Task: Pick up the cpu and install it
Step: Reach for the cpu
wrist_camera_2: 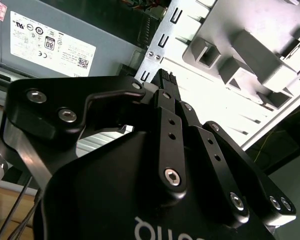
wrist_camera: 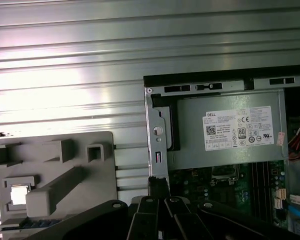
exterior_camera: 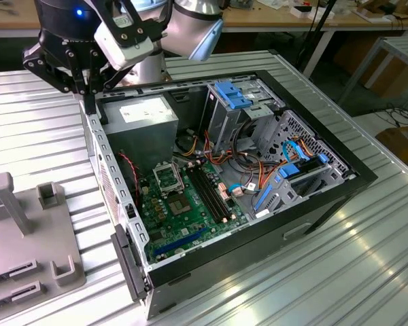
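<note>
First wrist view: the cpu (wrist_camera: pixel 18 195), a pale square, lies in a recess of a grey fixture (wrist_camera: pixel 102 175) on the ribbed table (wrist_camera: pixel 65 60), outside the case (wrist_camera: pixel 157 130).
Cpu and fingers: well apart, with most of the fixture between them.
Fingers (wrist_camera: pixel 157 188): pressed together with nothing held, in both wrist views.
Gripper (wrist_camera: pixel 159 184): points down over the case's metal side wall, beside the power supply (wrist_camera: pixel 225 130).
Exterior view: the arm (exterior_camera: pixel 190 27) reaches in from the far side. The gripper (exterior_camera: pixel 90 105) hangs over the case's far corner, toward the exterior view's left.
Socket (exterior_camera: pixel 168 178): metal-framed, on the green motherboard (exterior_camera: pixel 183 210) inside the case, apart from the gripper.
</note>
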{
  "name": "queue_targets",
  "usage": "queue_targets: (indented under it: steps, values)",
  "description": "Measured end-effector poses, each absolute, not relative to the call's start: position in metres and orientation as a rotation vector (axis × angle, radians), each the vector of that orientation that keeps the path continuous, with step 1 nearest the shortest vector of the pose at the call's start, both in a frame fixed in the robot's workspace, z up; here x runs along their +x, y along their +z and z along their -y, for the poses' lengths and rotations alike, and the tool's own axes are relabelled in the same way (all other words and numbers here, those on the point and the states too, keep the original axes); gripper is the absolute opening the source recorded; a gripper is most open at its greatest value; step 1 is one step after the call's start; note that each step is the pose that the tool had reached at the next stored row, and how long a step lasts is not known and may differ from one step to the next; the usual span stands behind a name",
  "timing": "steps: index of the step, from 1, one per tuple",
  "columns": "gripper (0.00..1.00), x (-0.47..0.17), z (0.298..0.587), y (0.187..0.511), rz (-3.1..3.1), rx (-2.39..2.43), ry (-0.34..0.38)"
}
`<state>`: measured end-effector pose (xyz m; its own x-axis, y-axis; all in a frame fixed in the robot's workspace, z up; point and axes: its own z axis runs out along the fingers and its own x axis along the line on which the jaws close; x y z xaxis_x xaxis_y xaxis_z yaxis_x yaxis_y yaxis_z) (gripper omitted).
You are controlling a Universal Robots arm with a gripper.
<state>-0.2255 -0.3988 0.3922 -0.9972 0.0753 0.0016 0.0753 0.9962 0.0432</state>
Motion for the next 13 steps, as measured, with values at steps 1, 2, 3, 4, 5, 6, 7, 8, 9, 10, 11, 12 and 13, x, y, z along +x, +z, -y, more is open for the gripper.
queue_targets:
  steps: [1,2,3,4,5,6,7,8,9,10,11,12,13]
  values:
    - [0.11,-0.2263,0.3988,0.3922,3.138,-0.118,-0.068]
    - [0.11,-0.2268,0.3989,0.3921,3.138,-0.118,-0.068]
    - [0.11,-0.2278,0.3989,0.3921,3.138,-0.118,-0.068]
    - [0.11,-0.2284,0.3989,0.3921,3.137,-0.118,-0.068]
    - [0.11,-0.2290,0.3988,0.3921,3.137,-0.118,-0.068]
    - [0.11,-0.2304,0.3989,0.3921,3.136,-0.118,-0.068]
    - [0.11,-0.2309,0.3989,0.3921,3.136,-0.118,-0.068]
    - [0.11,-0.2315,0.3989,0.3921,3.136,-0.118,-0.068]
    - [0.11,-0.2323,0.3988,0.3920,3.136,-0.118,-0.068]
    - [0.11,-0.2329,0.3989,0.3920,3.135,-0.118,-0.068]
    - [0.11,-0.2334,0.3989,0.3920,3.135,-0.118,-0.068]
    - [0.11,-0.2340,0.3988,0.3920,3.135,-0.118,-0.068]
    - [0.11,-0.2346,0.3989,0.3920,3.135,-0.118,-0.068]
